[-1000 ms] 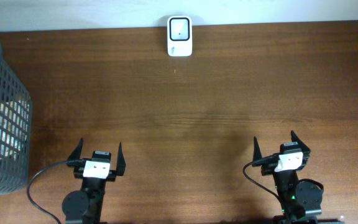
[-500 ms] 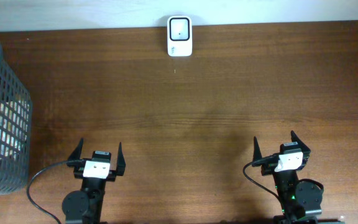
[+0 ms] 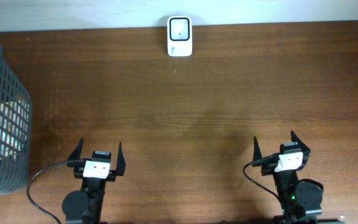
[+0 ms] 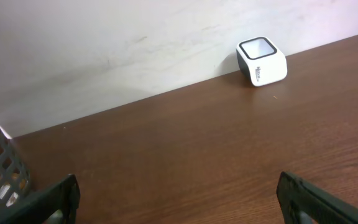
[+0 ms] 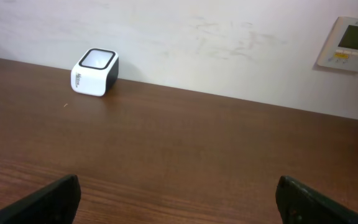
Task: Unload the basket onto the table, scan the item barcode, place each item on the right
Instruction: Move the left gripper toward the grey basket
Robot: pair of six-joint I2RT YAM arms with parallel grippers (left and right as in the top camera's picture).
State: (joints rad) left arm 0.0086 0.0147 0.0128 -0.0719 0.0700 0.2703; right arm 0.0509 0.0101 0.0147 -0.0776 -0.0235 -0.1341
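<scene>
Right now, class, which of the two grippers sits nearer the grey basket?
The left gripper: the grey basket stands just off to its own side, while the right gripper sits far away on the opposite side.

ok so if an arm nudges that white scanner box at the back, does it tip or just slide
Probably slides rather than tips: the scanner looks squat, a rounded block sitting flat on the table. It likely feels stiff and light, since it looks like a plastic shell. It stands close to the wall, so a push backward would likely stop quickly.
</scene>
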